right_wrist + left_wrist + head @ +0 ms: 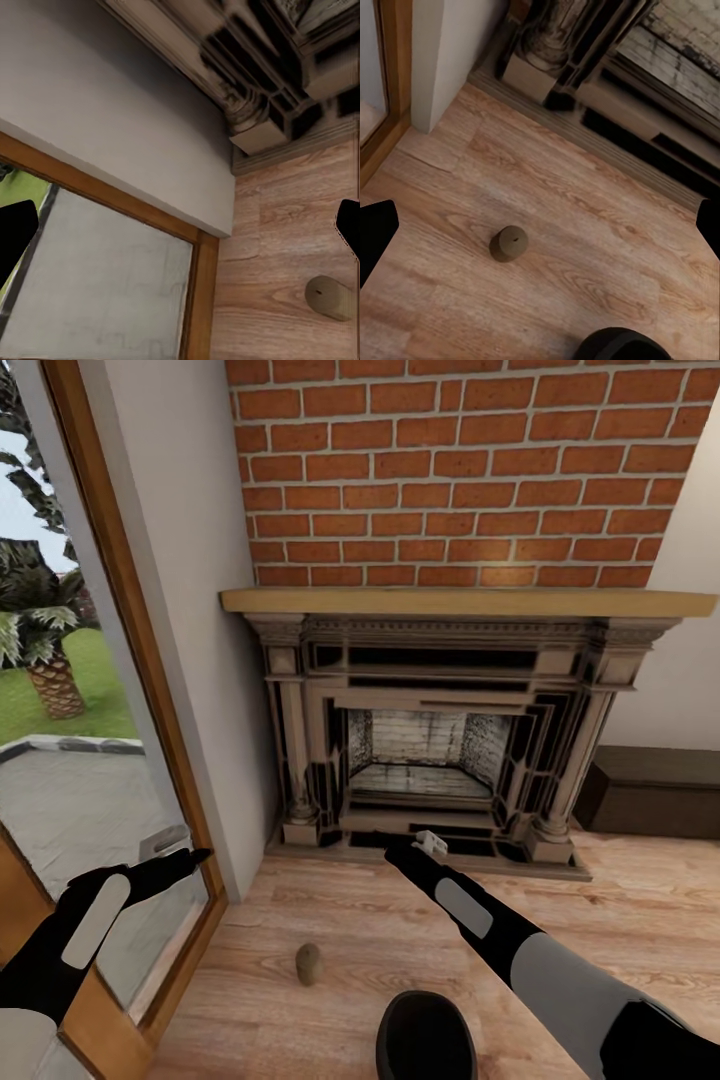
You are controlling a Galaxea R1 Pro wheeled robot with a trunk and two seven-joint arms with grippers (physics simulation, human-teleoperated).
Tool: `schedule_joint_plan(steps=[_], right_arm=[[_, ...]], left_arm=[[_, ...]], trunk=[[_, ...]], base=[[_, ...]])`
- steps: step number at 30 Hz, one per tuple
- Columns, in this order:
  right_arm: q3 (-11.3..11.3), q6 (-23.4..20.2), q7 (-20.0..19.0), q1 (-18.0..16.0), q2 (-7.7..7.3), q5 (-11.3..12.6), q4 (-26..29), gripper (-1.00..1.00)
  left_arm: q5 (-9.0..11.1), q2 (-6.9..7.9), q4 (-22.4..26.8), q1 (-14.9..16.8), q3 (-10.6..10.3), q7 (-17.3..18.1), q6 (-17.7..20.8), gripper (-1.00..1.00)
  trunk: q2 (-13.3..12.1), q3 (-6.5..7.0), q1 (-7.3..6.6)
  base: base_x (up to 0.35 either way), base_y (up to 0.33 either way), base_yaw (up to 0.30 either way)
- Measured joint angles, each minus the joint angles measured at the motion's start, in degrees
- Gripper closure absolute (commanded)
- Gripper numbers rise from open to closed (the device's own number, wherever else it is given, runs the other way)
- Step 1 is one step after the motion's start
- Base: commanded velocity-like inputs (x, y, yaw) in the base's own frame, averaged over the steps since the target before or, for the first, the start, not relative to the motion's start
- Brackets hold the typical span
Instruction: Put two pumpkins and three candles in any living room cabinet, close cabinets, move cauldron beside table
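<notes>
Facing the ornate dark fireplace (450,750), I see one short stubby beige-tan candle (308,963) standing on the wooden plank floor (300,900), near the round matte black cauldron (425,1040). Left gripper (540,225) hangs above it, jaws spread wide, empty; right gripper (180,225) likewise. Candle looks light, rigid, likely to roll if tipped, so I'd pinch across its sides.

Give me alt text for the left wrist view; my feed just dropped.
A short, stubby beige-tan cylindrical candle stands alone on the light wooden plank floor, between the two black fingertips of the open left gripper. The rounded rim of a matte black cauldron shows near the candle, and the dark ornate carved fireplace base lies beyond.
</notes>
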State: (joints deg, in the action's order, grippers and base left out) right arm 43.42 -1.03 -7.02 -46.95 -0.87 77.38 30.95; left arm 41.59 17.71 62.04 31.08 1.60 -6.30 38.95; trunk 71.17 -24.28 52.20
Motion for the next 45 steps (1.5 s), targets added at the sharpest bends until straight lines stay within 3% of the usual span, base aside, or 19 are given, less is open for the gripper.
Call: schedule_joint_plan(steps=[8,27,45], right_arm=[[-0.03,3.42,-0.6,0.02,0.06,-0.01,-1.22,-1.0],[-0.02,3.55,-0.66,0.02,0.04,-0.07,-1.22,-1.0],[-0.02,3.56,-0.68,0.01,0.06,-0.02,-1.24,-1.0]], left_arm=[[0.08,0.01,0.11,0.01,-0.15,0.03,-0.01,-1.0],[0.05,0.03,0.08,0.02,-0.14,-0.04,0.02,-1.0],[0.07,0.04,0.11,0.0,-0.17,-0.04,-0.01,-1.0]], trunk=[[-0.01,0.0,0.02],[0.0,0.98,0.01],[0.0,1.05,0.01]], base=[[0.024,0.0,-0.002],[0.055,0.041,-0.211],[0.048,0.007,-0.014]])
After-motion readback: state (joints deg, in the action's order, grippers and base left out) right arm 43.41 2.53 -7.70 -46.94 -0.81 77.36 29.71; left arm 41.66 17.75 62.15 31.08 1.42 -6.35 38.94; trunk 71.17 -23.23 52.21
